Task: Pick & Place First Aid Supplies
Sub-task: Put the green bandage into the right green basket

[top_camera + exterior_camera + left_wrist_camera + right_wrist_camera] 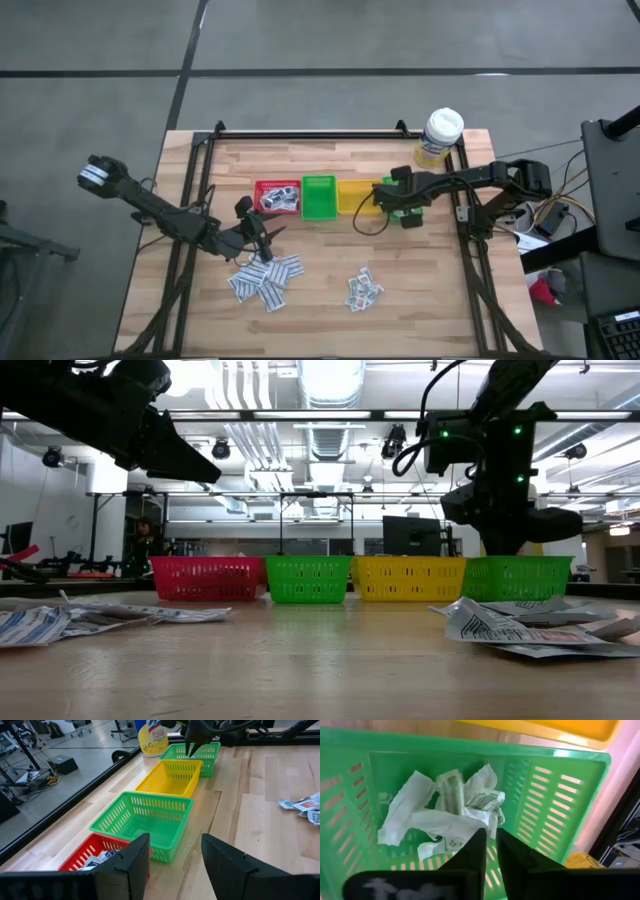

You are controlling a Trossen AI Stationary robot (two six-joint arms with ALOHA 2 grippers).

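The right gripper [490,851] hangs over the far-right green slotted plastic bin [398,204], its dark fingers only a sliver apart and nothing visibly between them. Below it, crumpled white paper packets [445,810] lie loose on that bin's floor. By the look of it, the step in hand is a drop-off into this bin. To finish it well, the jaws should part fully and the arm should rise straight up so no packet clings and gets dragged over the rim.

The left gripper [172,857] hovers over the wooden worktop [330,320], just near of the red slotted plastic bin [277,196], with its fingers partly open and empty. The red bin already holds a few packets. The middle green bin [319,197] and the yellow slotted plastic bin [352,196] show no packets.

Two piles of flat white printed packets remain on the worktop: a larger fan [266,280] just near of the left gripper, and a smaller cluster [363,289] to its right. For the next pick, I judge it best to come down on one packet at the edge of a pile, pinch across its narrow side, and lift slowly so overlapping neighbours slip free. A white-capped bottle with a yellow label [439,136] stands at the far right corner.
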